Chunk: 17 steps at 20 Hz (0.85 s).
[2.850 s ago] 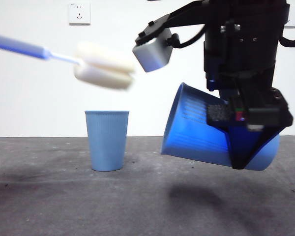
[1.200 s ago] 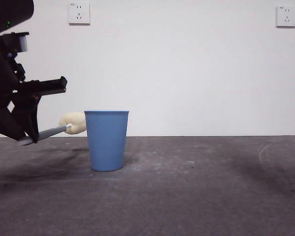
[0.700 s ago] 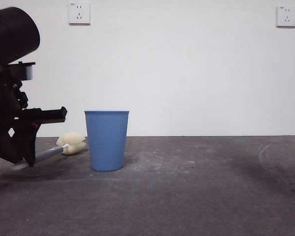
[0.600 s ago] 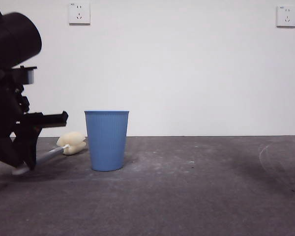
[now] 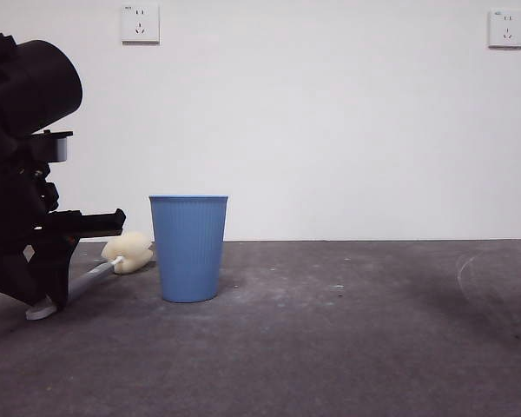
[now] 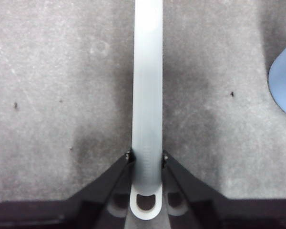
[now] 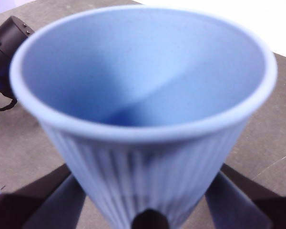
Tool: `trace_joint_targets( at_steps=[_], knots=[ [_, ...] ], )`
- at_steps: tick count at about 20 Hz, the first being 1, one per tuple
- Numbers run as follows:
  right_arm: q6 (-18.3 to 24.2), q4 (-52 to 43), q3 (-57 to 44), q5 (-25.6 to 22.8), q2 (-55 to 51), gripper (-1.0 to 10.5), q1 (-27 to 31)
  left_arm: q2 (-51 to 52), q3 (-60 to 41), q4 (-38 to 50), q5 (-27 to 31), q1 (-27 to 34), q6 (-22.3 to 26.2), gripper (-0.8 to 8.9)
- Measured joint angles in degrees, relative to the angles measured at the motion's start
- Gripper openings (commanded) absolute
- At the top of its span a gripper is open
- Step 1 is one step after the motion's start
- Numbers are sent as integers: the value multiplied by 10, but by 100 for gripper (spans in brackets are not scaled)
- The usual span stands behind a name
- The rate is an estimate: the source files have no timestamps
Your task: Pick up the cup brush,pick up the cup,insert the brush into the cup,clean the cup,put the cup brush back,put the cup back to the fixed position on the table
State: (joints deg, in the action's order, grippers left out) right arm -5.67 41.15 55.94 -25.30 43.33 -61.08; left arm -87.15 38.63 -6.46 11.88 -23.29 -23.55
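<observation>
1. While the table (image 5: 330, 347) spans the whole lower part of the front view, dark grey, matte and scuffed, a white wall with two sockets stands behind it.
2. Left arm is the big black mass at the left edge of the front view, low over the table; the left gripper (image 6: 147, 160) has both jaws pressed against the flat handle near its looped end, pinching it.
3. Right gripper (image 7: 148, 210) is out of the front view; in the right wrist view its jaws flank the base of the cup (image 7: 143, 114), gripping it, mouth facing the camera, inside looks empty.
4. Second blue cup (image 5: 188, 248) stands upright on the table, left of centre, untouched; its edge also shows in the left wrist view (image 6: 283, 86).
5. Cup brush (image 5: 104, 269) slants down from the sponge head to the handle tip, which is at or just above the table surface; the cream sponge head sits just left of the standing cup, whether touching cannot be told.
</observation>
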Motion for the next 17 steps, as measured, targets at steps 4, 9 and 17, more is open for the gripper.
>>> trace_joint_targets(
  at_steps=[4,9,17],
  knots=[
    [0,0,0,0,0,-16,0,5,4,-26,-21,0,6,351],
    [0,-1,0,0,0,-16,0,50,-7,-93,-20,0,8,351],
    [31,-87,0,-28,38,-16,0,261,-10,-133,-114,0,10,345]
  ],
)
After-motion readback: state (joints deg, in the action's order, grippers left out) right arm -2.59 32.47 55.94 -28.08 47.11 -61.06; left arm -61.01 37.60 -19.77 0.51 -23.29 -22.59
